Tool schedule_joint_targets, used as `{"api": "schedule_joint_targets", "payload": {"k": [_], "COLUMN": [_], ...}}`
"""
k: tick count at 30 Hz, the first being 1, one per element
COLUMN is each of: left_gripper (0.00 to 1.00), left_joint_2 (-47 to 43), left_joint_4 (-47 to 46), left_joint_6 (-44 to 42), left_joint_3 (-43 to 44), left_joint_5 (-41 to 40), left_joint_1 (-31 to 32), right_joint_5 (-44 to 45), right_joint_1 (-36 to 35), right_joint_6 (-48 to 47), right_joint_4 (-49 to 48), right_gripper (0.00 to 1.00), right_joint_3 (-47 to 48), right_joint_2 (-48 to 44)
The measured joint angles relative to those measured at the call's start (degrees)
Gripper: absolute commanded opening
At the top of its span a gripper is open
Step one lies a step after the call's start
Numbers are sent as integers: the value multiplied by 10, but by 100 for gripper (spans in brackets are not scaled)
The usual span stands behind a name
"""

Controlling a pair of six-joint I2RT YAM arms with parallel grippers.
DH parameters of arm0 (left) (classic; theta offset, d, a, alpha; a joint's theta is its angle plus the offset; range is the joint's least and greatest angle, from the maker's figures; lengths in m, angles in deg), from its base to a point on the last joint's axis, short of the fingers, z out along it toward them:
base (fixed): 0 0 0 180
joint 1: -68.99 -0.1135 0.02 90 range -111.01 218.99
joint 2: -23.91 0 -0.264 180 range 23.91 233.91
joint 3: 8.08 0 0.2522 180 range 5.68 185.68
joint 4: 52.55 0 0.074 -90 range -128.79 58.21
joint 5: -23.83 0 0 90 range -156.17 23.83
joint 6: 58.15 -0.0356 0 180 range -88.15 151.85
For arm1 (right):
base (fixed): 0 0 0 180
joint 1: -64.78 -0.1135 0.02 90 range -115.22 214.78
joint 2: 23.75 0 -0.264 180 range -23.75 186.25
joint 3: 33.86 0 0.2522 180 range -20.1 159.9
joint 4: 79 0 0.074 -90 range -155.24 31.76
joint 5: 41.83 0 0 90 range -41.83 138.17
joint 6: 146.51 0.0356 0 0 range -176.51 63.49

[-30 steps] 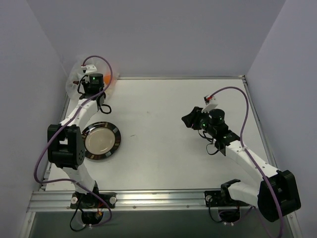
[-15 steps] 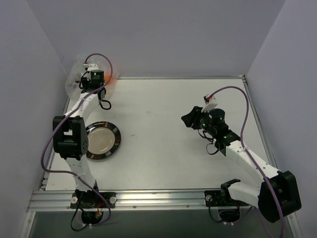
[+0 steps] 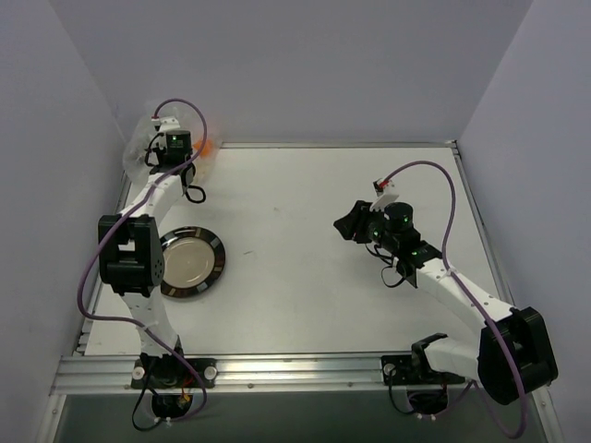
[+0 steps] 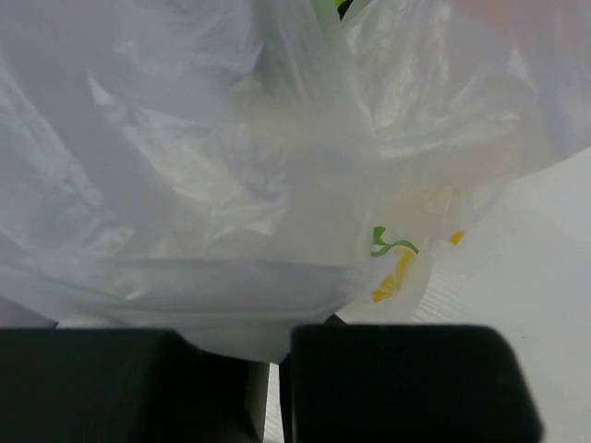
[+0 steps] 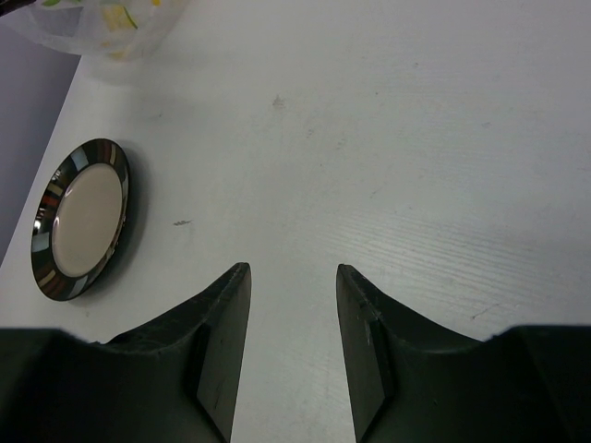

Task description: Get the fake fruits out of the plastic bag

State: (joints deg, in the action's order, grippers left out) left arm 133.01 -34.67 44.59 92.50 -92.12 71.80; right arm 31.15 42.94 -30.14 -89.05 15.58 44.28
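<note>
The plastic bag [image 3: 138,152] lies bunched in the far left corner and fills the left wrist view [image 4: 277,166], crinkled, with a yellow lemon mark. My left gripper [image 3: 162,150] is shut on a fold of the bag [image 4: 275,340]. An orange fruit [image 3: 206,146] shows at the bag's right side. A sliver of green fruit [image 4: 325,11] shows through the plastic. The dark brown fruit is hidden. My right gripper [image 3: 349,222] is open and empty over bare table right of centre [image 5: 293,277]. The bag's corner also shows in the right wrist view [image 5: 102,18].
A round dark-rimmed plate [image 3: 214,263] sits at the left, partly under my left arm's elbow, and shows in the right wrist view [image 5: 42,208]. Walls close in on the left, back and right. A metal rail [image 3: 277,369] runs along the near edge.
My left arm has swung its elbow right and back, covering more of the plate, and its gripper has shifted slightly back with the bag. My right gripper has moved a little left.
</note>
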Motion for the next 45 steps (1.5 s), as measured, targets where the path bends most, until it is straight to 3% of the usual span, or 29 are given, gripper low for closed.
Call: {"api": "schedule_joint_targets", "payload": {"k": [5, 12, 19, 20, 21, 22, 23, 26, 31, 32, 34, 35, 37, 40, 45], "left_gripper": [2, 2, 2, 7, 19, 32, 55, 76, 77, 77, 76, 76, 75, 75, 78], "left_joint_2": [-7, -115, -180, -196, -209, -221, -230, -247, -283, -299, -342, -365, -415, -478, -502], "left_joint_4": [-32, -65, -81, -82, -82, -81, -80, -73, -41, -26, -2, 7, 20, 35, 40], "left_joint_6": [7, 82, 140, 150, 158, 168, 178, 205, 220, 220, 217, 216, 213, 209, 212], "left_joint_3": [-25, -177, -204, -216, -226, -235, -243, -260, -283, -284, -284, -285, -285, -285, -296], "left_joint_5": [17, 71, 104, 109, 111, 114, 116, 120, 141, 147, 160, 161, 160, 146, 135], "left_joint_1": [0, 14, 125, 147, 162, 173, 181, 181, 171, 171, 171, 171, 171, 169, 164], "right_joint_5": [0, 4, 30, 33, 35, 37, 40, 46, 46, 45, 42, 42, 45, 59, 83], "right_joint_1": [0, -21, -77, -83, -87, -89, -90, -91, -108, -113, -122, -127, -137, -152, -173], "right_joint_6": [0, 11, 21, 22, 24, 23, 23, 21, 6, 2, -9, -12, -21, -25, -22], "right_joint_4": [0, -2, -22, -25, -30, -32, -35, -39, -40, -40, -38, -36, -36, -40, -41], "right_gripper": [38, 38, 39, 44, 46, 48, 53, 64, 65, 48, 37, 23, 15, 15, 42], "right_joint_3": [2, 13, 33, 34, 35, 37, 39, 63, 131, 148, 182, 200, 232, 252, 266], "right_joint_2": [0, 1, 24, 30, 37, 45, 56, 105, 192, 205, 228, 239, 257, 264, 267]}}
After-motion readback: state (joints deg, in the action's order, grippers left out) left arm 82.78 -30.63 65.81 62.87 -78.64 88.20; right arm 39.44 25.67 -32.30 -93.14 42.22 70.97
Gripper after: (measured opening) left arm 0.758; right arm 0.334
